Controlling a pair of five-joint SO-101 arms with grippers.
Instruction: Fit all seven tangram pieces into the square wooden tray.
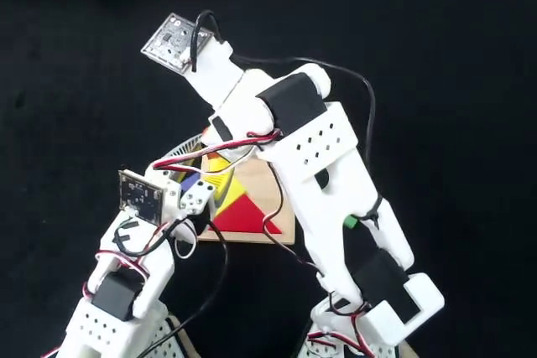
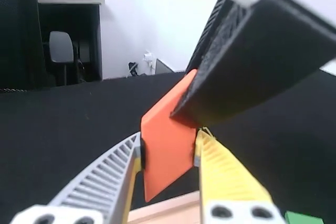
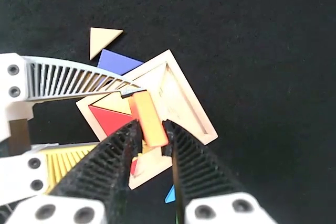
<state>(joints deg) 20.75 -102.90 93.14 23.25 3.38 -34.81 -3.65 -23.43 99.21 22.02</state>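
The square wooden tray [image 3: 190, 97] is lying on the black cloth desk [image 1: 453, 106], closer to the near edge where the two arms are standing than to the far edge. Its pale wood is showing grain and a raised rim. The left arm [image 1: 126, 282] and the right arm [image 1: 327, 173] are both meeting over it.

The orange piece [image 2: 165, 150] is a flat, matte, straight-edged slab. It is hanging on edge above the tray's middle, one corner pointing down. The left arm's jaws are clamping it: the grey ribbed finger [image 2: 100, 182] is pressing one narrow edge and the yellow ribbed finger [image 2: 226, 177] the opposite one. The right arm's jaws, black with fine ridges, are also squeezing it. In the right wrist view the orange piece [image 3: 148, 119] is showing as a narrow bar pinched between them. In the left wrist view one black jaw is covering the slab's upper corner.

Inside the tray, a glossy red triangle [image 3: 107, 120] is lying against one side, and a pale yellow triangle [image 3: 114, 103] is touching it. The rest of the tray floor is showing bare wood.

Outside the tray, a blue flat piece [image 3: 118, 61] is lying just beside one rim. A cream triangle [image 3: 102, 39] is sitting a little farther out on the cloth. A green piece [image 2: 303, 217] is peeking in beside the yellow finger; its shape cannot be made out.
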